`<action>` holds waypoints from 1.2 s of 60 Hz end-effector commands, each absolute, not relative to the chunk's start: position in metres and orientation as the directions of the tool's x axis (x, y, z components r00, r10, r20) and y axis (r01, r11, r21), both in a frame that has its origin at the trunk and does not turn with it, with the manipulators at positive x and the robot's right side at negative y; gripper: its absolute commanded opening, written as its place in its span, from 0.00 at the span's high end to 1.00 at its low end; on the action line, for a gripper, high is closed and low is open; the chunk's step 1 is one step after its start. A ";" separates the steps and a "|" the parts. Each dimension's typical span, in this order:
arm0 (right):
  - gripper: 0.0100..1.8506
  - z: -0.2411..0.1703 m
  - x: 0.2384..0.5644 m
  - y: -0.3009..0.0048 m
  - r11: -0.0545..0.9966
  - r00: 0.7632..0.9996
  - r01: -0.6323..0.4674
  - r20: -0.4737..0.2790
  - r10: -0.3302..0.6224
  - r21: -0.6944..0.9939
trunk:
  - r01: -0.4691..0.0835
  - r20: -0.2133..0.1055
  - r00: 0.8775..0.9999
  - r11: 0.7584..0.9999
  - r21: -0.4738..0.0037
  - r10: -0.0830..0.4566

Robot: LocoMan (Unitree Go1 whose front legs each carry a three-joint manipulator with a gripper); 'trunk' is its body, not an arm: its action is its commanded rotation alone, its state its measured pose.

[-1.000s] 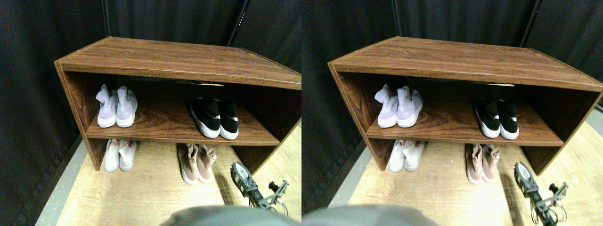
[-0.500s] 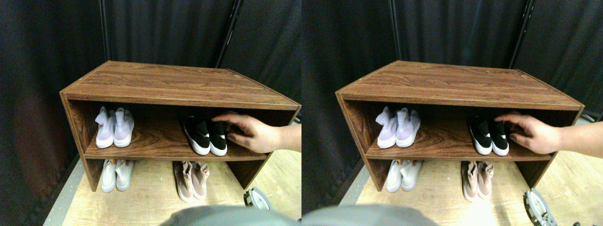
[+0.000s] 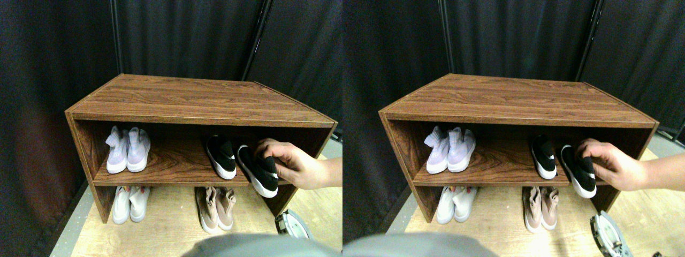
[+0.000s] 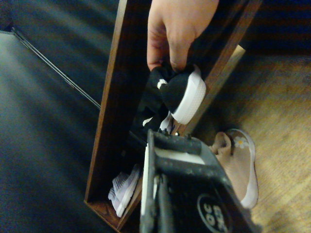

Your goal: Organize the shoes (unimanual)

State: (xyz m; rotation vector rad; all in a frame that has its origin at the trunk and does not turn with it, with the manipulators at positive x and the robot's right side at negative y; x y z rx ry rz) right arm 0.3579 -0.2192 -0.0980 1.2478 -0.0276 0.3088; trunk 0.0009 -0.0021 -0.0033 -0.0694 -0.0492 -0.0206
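Shelf [image 3: 198, 101]: brown wood, two levels, on pale wood floor [image 3: 171, 230].
Upper level: lavender pair [image 3: 127, 150] at left; one black shoe [image 3: 221, 156] standing right of middle.
Hand [image 3: 291, 163]: gripping second black shoe [image 3: 259, 170], tilted over shelf edge.
Floor level: white pair [image 3: 129, 203], beige pair [image 3: 215, 208].

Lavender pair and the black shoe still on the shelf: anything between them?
Nothing. The stereo pair view shows only bare shelf board between the lavender pair and the black shoe.
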 end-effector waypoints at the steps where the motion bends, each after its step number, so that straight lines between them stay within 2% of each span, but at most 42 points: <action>1: 0.97 -0.089 0.356 -0.215 0.279 0.950 -0.284 0.229 0.214 0.917 | 0.026 0.044 0.999 0.997 -0.077 -0.023; 18: 0.97 -0.089 0.357 -0.215 0.283 0.950 -0.282 0.227 0.214 0.917 | 0.035 0.029 0.999 0.997 -0.071 -0.033; 72: 0.97 -0.085 0.361 -0.216 0.290 0.959 -0.260 0.212 0.188 0.921 | 0.044 0.022 0.999 0.997 -0.065 -0.042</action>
